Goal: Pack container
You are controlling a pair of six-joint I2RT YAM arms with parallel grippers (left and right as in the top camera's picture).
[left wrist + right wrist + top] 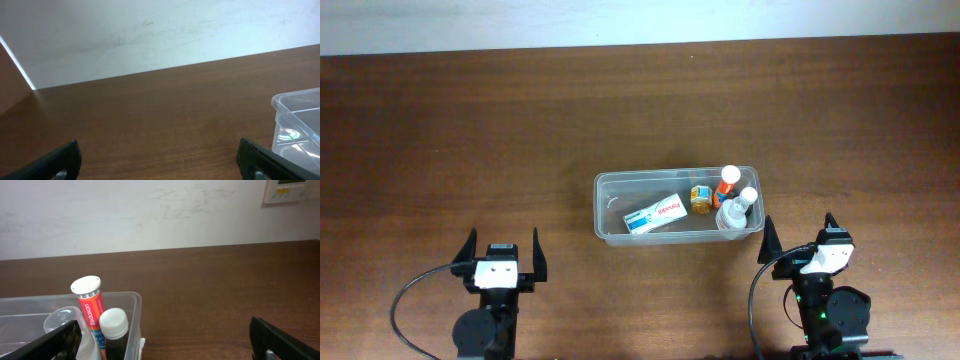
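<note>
Judging from the overhead view, the packing looks close to finished. The container [620, 190] sits on the desk [470, 120] a little right of centre. Inside it are a white box [657, 215], a small yellow jar [701, 198], an orange tube [726, 182] and a white-capped bottle [738, 208], the last three crowded at its right end. No loose item shows on the desk, and no lid is in view.

The left tool [504, 240] hangs near the front edge, well apart from the tub, with its fingers spread and nothing between them. The right tool [798, 235] is just beside the tub's near right corner, likewise spread and empty.

If anything remains, it is probably a check or a tidy withdrawal. To do that well, the right arm should rise before moving sideways, because a low sweep could catch the rim and slide the light tub. The upright tube and bottle would likely tip at a knock, so any reach inside is best made from above the open left half.
</note>
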